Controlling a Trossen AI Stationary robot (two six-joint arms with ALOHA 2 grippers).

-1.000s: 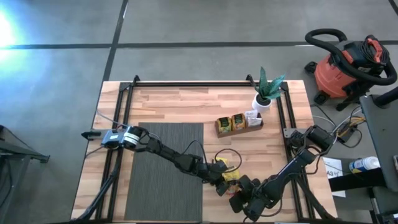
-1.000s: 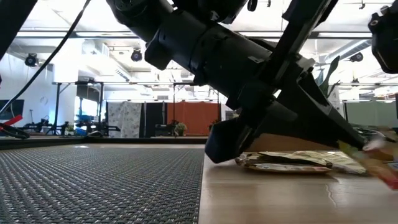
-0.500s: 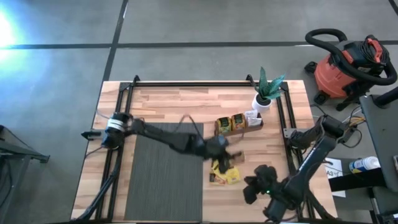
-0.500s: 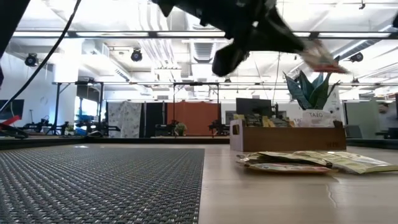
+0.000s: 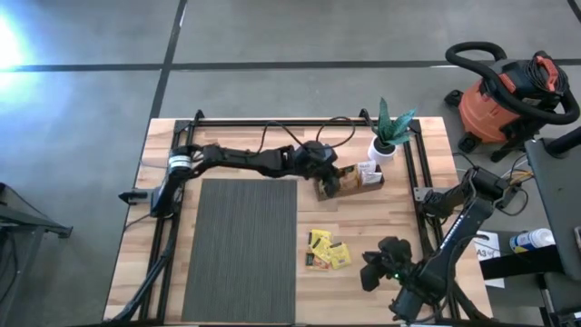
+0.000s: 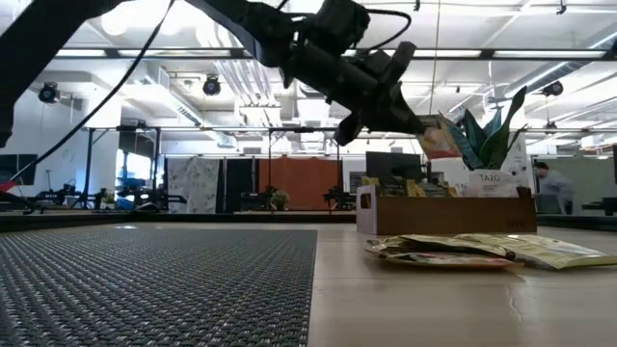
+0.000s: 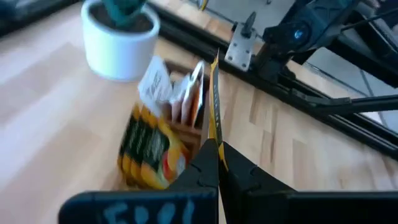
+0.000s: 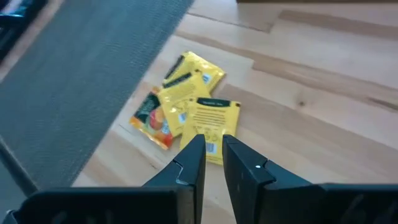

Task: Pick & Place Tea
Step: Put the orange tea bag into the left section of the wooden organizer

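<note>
Carrying 1 orange tea sachet (image 7: pixel 212 99) toward the wooden tray (image 5: pixel 349 182), the left gripper (image 5: pixel 329 178) hangs just over the tray's near end, its fingers pressed together on the sachet's lower edge so the packet stands upright between them. In the low view the same sachet (image 6: pixel 439 137) shows above the tray (image 6: pixel 443 214), clear of its rim and not yet inside. The tray already holds yellow-and-green sachets (image 7: pixel 146 149) and white ones (image 7: pixel 163 87) standing on edge, with the small potted plant (image 5: pixel 386 136) just beside its far end.

The step in hand looks like the placing of this sachet. The next move calls for lowering it into a free slot among the upright packets, edge first, and only then parting the fingers; a tilt could catch it on the tray wall or topple its neighbours.

4 more sachets (image 5: pixel 325 251) lie in a loose overlapping pile on the bare wood, between the grey mat (image 5: pixel 241 250) and the right gripper (image 5: pixel 370 272). That gripper waits near the table's front edge, facing the pile (image 8: pixel 186 106), its fingers a narrow gap apart and holding nothing.
</note>
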